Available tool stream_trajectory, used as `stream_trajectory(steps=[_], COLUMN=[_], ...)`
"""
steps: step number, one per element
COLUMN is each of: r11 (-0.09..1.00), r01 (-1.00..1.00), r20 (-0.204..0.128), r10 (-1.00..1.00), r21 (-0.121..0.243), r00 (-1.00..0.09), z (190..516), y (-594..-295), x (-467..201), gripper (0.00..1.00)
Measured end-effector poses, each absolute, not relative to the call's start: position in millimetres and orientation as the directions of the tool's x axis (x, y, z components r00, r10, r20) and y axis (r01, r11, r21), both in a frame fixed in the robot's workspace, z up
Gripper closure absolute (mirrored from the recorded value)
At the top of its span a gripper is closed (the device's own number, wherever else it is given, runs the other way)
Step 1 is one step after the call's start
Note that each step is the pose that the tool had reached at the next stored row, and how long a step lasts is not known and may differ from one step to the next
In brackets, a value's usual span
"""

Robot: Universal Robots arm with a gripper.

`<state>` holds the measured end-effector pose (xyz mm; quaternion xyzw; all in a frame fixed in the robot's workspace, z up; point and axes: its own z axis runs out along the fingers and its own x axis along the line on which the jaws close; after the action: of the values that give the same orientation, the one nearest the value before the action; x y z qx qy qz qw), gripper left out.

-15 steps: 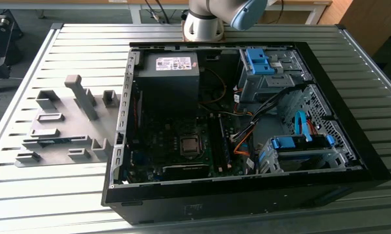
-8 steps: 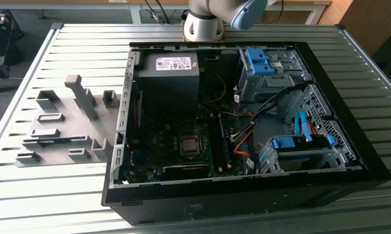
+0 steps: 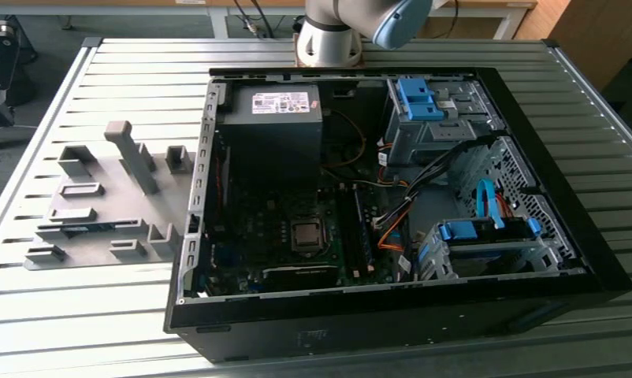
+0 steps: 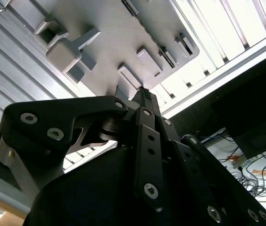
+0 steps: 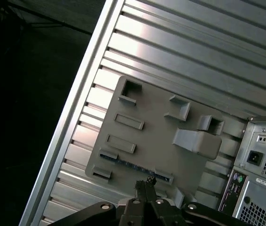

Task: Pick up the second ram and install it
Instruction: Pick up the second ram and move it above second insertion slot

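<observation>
The black gripper [image 5: 144, 184] is hanging over the flat grey plastic holder plate [image 5: 156, 117], clenched tight with nothing in it. The second ram [image 5: 128, 163], a thin blue-green stick, is lying in its slots on that plate, well below the gripper tip. The plate is sitting on the ridged silver metal table [image 3: 137, 71], at the exterior view's left of the open black computer case [image 3: 568, 236].
</observation>
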<state>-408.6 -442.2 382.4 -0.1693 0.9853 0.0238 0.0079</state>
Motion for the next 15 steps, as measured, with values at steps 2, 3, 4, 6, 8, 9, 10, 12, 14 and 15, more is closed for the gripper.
stream_trajectory(steps=[2, 3, 4, 6, 8, 9, 10, 12, 14, 15], r11=[0.942, 0.942, 0.942, 0.942, 0.942, 0.942, 0.942, 0.94, 0.93, 0.923], r01=[-0.334, -0.334, -0.334, -0.334, -0.334, -0.334, -0.334, -0.339, -0.366, -0.381], r20=[-0.024, -0.024, -0.024, -0.024, -0.024, -0.024, -0.024, -0.024, -0.024, -0.024], r10=[-0.333, -0.333, -0.333, -0.333, -0.333, -0.333, -0.333, -0.338, -0.365, -0.381], r21=[0.044, 0.044, 0.044, 0.044, 0.044, 0.044, 0.044, 0.044, 0.044, 0.044], r00=[-0.943, -0.943, -0.943, -0.943, -0.943, -0.943, -0.943, -0.941, -0.931, -0.924], z=[382.4, 382.4, 382.3, 382.4, 382.3, 382.3, 382.4, 382.4, 382.4, 382.3], y=[-442.2, -442.2, -442.2, -442.2, -442.2, -442.2, -442.2, -442.2, -442.3, -442.2], x=[-408.6, -408.6, -408.6, -408.6, -408.6, -408.6, -408.6, -408.6, -408.9, -408.9], gripper=[0.89, 0.89, 0.89, 0.89, 0.89, 0.89, 0.89, 0.89, 0.89, 0.89])
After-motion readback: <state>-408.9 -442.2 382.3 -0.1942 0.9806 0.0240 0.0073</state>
